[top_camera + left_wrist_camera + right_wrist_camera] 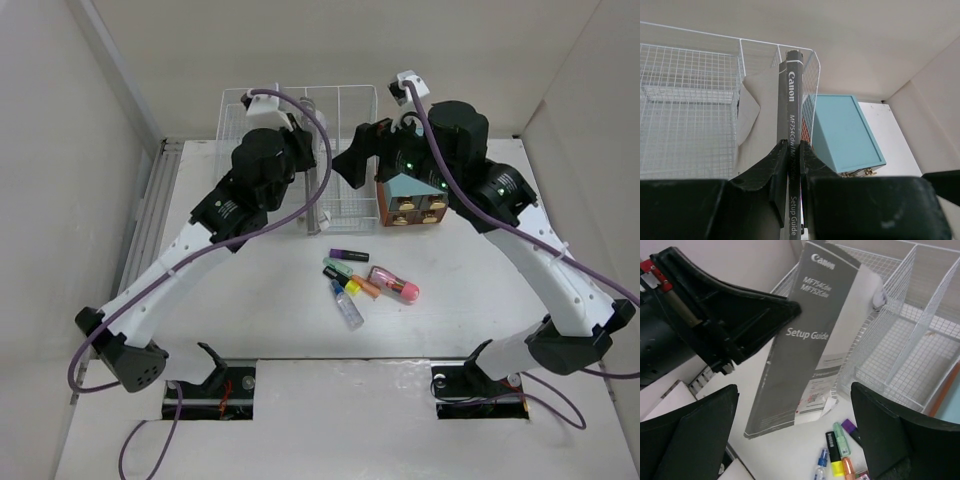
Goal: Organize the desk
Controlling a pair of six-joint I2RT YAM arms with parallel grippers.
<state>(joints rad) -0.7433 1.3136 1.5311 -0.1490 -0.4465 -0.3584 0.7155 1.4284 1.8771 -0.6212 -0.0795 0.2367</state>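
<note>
The desk (250,300) is a white tabletop. My left gripper (793,147) is shut on a thin grey Canon "Setup Guide" booklet (791,95), held edge-on and upright beside the white wire basket (690,100). In the top view the left gripper (308,165) is over the basket's middle, with the booklet (318,212) showing as a thin grey strip. In the right wrist view the booklet (805,330) is held up in front of the basket (900,315). My right gripper (794,387) is open and empty, facing the booklet from a short distance. It sits above the basket in the top view (365,150).
A teal box with small drawers (410,190) stands right of the basket and shows in the left wrist view (842,130). Several markers (355,275) and a pink tube (395,285) lie mid-desk, and the markers show in the right wrist view (840,450). Pale walls enclose the desk.
</note>
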